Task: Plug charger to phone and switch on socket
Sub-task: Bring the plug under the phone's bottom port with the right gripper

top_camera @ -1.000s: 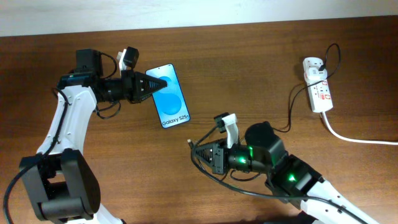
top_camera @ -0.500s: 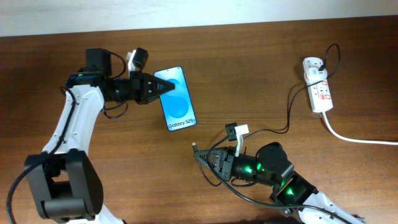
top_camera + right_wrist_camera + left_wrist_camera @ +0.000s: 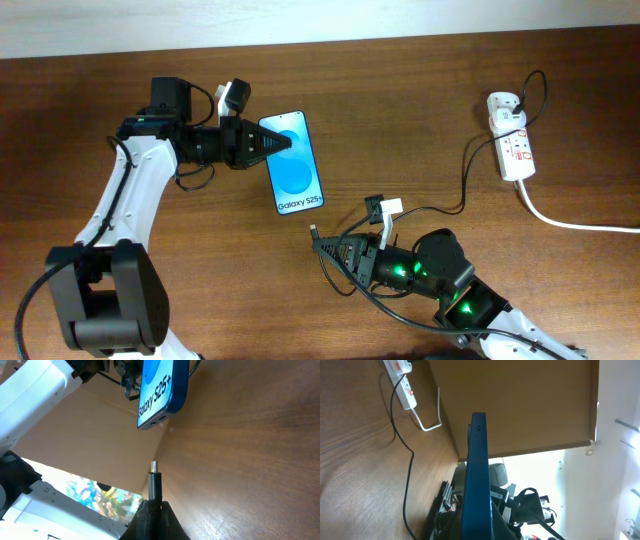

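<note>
With left hand (image 3: 278,147) clamping the phone (image 3: 300,178), right hand (image 3: 150,509) pinches the charger (image 3: 155,482) near its port.

Overhead, the jaws of the left gripper (image 3: 280,143) hide part of the phone (image 3: 300,175), and the socket (image 3: 510,138) switches are too small to read. The right wrist view crops the phone's top and hides the cable of the charger (image 3: 155,485) behind its connector.
</note>
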`<state>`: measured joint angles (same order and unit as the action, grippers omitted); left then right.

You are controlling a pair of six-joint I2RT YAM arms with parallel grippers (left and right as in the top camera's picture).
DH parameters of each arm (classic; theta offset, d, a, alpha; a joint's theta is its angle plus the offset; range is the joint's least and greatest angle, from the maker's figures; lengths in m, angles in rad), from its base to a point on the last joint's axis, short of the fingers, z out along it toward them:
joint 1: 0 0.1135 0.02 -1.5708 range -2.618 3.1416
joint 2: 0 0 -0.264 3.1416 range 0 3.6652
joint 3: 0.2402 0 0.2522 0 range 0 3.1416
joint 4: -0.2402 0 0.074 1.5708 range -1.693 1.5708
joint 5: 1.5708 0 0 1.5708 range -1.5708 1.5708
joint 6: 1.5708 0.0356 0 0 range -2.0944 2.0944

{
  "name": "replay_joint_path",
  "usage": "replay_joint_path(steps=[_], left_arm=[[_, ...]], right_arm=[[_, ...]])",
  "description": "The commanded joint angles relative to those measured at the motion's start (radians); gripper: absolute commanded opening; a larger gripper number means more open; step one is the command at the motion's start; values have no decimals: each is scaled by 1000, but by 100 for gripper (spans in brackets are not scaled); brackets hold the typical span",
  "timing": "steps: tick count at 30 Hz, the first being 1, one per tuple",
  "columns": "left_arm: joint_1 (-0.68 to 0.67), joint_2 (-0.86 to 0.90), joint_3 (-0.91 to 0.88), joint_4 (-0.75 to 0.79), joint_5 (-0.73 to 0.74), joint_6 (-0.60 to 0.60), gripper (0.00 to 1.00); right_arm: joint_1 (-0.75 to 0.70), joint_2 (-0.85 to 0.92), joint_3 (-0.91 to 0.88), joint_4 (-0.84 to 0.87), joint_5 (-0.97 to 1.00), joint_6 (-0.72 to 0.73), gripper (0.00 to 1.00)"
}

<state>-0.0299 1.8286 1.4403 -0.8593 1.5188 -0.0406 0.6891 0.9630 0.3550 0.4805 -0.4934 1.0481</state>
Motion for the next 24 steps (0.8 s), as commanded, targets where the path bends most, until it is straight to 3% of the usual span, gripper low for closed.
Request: replay_joint_path(steps=[1,24], left_arm=[[-13,-4,16,2,55,19,0],[-34,-4,16,5,54,4,0]], right_arm=[[5,-8,-5,11,28,5,4],[5,-8,-5,32,46,9,4]])
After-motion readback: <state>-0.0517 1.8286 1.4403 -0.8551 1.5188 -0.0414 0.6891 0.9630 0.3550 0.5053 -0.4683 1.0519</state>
